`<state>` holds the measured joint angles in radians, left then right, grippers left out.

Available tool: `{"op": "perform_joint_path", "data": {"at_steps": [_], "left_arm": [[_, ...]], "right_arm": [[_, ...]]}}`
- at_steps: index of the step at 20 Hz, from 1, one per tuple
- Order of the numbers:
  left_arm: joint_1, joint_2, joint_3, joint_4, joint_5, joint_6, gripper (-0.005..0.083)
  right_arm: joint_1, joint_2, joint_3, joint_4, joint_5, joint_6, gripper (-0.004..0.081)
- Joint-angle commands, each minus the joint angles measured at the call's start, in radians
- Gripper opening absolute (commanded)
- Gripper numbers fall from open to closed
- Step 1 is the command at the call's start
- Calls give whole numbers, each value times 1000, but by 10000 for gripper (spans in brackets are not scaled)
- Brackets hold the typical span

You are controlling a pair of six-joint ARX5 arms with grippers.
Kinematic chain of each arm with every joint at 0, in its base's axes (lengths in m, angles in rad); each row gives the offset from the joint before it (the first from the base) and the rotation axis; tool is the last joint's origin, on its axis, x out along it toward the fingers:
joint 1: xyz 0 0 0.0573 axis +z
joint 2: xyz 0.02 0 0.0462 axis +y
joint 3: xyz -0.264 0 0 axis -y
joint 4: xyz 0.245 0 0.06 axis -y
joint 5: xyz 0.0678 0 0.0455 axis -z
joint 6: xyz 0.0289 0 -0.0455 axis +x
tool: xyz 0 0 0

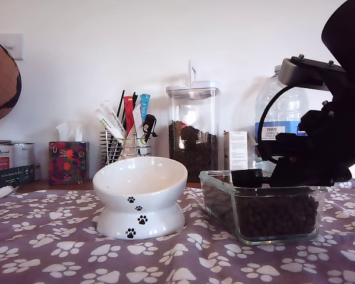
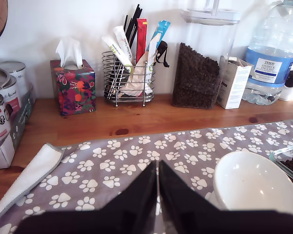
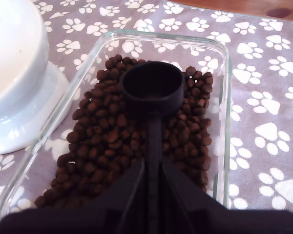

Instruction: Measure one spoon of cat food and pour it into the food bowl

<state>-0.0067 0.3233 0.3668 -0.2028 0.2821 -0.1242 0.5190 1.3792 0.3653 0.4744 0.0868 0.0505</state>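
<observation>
My second gripper (image 3: 152, 170) has its fingers (image 3: 132, 185) closed on the long flat handle of the spoon (image 3: 152, 87), with the handle running straight out between them. The spoon's round black cup sits level and looks empty, held over the cat food (image 3: 107, 141) in the glass dish (image 3: 224, 122). Seen from the exterior view, that cup (image 1: 247, 177) shows just above the dish's rim (image 1: 225, 207), and the dark arm (image 1: 319, 148) reaches in over the dish from the exterior view's right. The kibble fills the lower part of the dish (image 1: 278, 216) and lies in a loose heap under the spoon.

The food bowl (image 1: 140, 198) stands just beside the dish on the side away from the arm, on the paw-print cloth (image 1: 47, 248) that covers the counter. Its white inside looks bare, with no kibble that I can see.

My first gripper (image 2: 157, 187) hangs above the cloth with its two fingers (image 2: 136, 195) pressed together and nothing between them; the food bowl (image 2: 256, 183) lies near it.

Behind the dish, along the wall, stand a tall clear jar (image 1: 192, 133) of more kibble, a wire basket (image 1: 121, 148) of sachets, a tissue box (image 1: 67, 163) and a water bottle (image 1: 281, 115).
</observation>
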Motion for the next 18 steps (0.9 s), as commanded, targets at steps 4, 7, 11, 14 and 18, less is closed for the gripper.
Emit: {"op": "perform_joint_path", "data": {"at_steps": [4, 7, 11, 14, 18], "left_arm": [[-5, 4, -3, 8, -2, 2, -19], [-5, 4, -3, 8, -2, 2, -19], [-5, 4, -3, 8, -2, 2, -19], [-5, 4, -3, 8, -2, 2, -19], [-5, 4, -3, 4, -2, 2, -19]], "right_arm": [[5, 13, -1, 18, 2, 1, -11], [5, 10, 25, 6, 3, 0, -11], [5, 10, 95, -118, 29, -25, -11], [5, 9, 152, -201, 28, -37, -11], [5, 9, 254, -379, 29, -88, -11]]}}
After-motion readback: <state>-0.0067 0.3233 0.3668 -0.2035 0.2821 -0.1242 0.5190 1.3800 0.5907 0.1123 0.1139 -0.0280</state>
